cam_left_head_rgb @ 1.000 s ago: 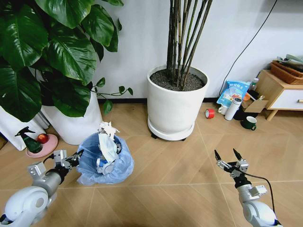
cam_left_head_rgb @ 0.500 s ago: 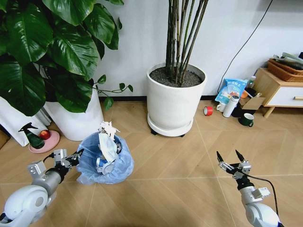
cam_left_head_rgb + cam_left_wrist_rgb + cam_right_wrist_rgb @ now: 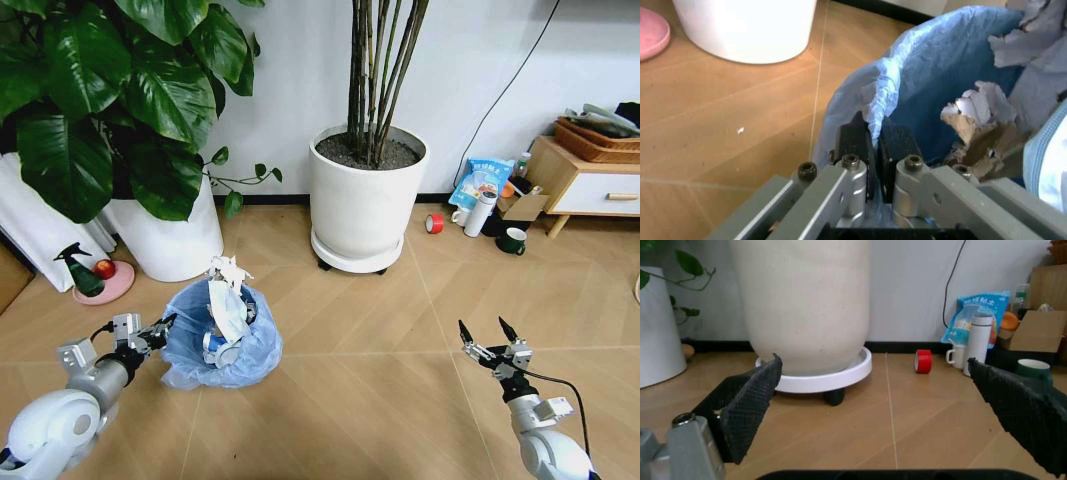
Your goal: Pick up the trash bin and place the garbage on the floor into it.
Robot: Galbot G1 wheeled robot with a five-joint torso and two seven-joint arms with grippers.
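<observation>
Crinkly blue bag spills over the trash bin (image 3: 222, 335), stuffed with white paper, held off the floor (image 3: 370, 390) by the left gripper (image 3: 873, 150), which pinches its rim. Right gripper (image 3: 489, 335) hovers spread wide, well apart.

A white wall (image 3: 280, 90) backs the herringbone wood floor (image 3: 380, 380), with a dark skirting strip between them. A light wooden cabinet (image 3: 580, 190) with a white drawer stands against the wall, well beyond the right pincer (image 3: 489, 336) and farther right.
</observation>
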